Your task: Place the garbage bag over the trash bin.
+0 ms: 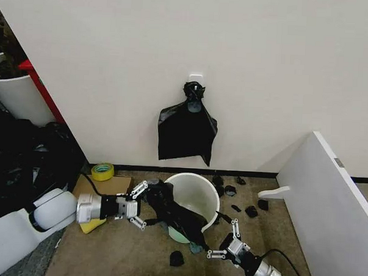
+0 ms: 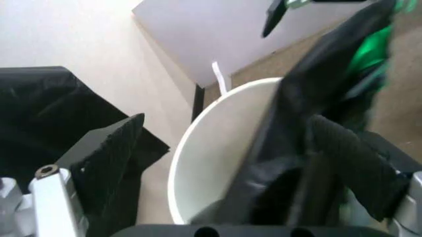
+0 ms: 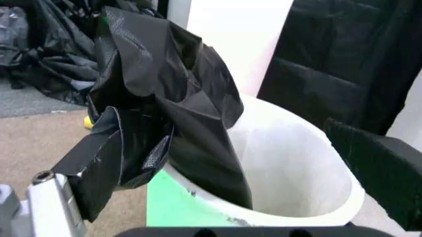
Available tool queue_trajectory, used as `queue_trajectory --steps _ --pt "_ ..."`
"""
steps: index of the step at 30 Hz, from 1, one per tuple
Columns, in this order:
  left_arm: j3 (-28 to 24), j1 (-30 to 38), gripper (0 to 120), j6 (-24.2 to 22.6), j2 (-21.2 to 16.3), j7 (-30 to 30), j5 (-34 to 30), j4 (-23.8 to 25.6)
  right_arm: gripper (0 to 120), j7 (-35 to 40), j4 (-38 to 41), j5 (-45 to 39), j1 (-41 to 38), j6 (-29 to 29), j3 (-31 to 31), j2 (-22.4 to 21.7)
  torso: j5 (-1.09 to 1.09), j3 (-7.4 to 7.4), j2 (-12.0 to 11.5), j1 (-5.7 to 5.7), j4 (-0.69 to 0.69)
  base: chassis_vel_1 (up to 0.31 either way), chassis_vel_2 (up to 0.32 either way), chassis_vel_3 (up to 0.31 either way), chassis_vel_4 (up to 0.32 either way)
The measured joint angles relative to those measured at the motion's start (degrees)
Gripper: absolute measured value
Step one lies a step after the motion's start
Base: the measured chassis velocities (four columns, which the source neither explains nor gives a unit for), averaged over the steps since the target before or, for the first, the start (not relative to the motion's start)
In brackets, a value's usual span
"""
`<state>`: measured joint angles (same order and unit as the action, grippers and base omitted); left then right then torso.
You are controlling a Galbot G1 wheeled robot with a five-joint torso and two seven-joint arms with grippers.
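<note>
The white trash bin (image 1: 197, 186) stands on the floor by the wall. The glossy black garbage bag (image 1: 177, 217) lies crumpled over the bin's near rim and hangs partly inside. My left gripper (image 1: 139, 206) is at the bag's left end, open wide; in the left wrist view the garbage bag (image 2: 310, 84) rests against one finger (image 2: 356, 163), with the trash bin (image 2: 204, 148) behind. My right gripper (image 1: 223, 240) is open at the bag's lower right end. In the right wrist view the garbage bag (image 3: 165, 84) drapes over one finger beside the trash bin (image 3: 290, 163).
A flat black bundle (image 1: 185, 132) hangs on the wall above the bin. A yellow tape roll (image 1: 102, 171) sits on cardboard to the left. A heap of black bags (image 1: 24, 161) and a white drum (image 1: 15, 97) fill the left. A white board (image 1: 327, 205) leans at right; black scraps (image 1: 249, 210) litter the floor.
</note>
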<state>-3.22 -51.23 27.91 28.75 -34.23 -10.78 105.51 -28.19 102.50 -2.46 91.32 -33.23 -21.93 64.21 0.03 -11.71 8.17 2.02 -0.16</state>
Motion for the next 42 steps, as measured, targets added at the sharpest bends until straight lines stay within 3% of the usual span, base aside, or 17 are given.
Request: queue_trajectory --steps 4,10,22,32,42 --pt "-3.5 4.5 97 -0.9 2.0 -1.7 -0.2 -2.6 100 -0.2 0.0 0.5 -0.1 -0.3 -0.1 -0.2 0.00 0.00 0.0 0.00 0.00 0.000 0.000 0.000 0.000" --pt "-7.3 8.3 81 -2.1 2.6 -5.1 -3.0 -4.7 100 -0.2 0.1 1.1 -0.4 -0.3 -0.3 -0.4 0.01 0.00 0.0 0.00 0.02 0.000 0.000 0.000 0.000" --pt "-20.2 18.7 33 -2.5 5.8 -8.8 -4.7 -10.6 100 0.2 -0.1 1.2 -0.5 -0.2 -0.3 -0.5 0.00 0.01 0.0 0.00 0.01 0.000 0.000 0.000 0.000" --pt "-22.0 20.2 0 -1.5 8.2 -7.5 -3.8 -12.8 100 0.1 -0.8 1.3 -0.4 -0.4 -0.3 -0.7 0.00 0.00 0.0 0.00 0.01 0.000 0.000 0.000 0.000" --pt "-22.0 20.1 0 -1.7 9.0 -5.3 -4.2 -13.9 100 -0.6 -1.0 1.9 0.4 -3.1 -0.5 -0.5 0.00 0.01 0.0 0.00 0.01 0.000 0.000 0.000 0.000"
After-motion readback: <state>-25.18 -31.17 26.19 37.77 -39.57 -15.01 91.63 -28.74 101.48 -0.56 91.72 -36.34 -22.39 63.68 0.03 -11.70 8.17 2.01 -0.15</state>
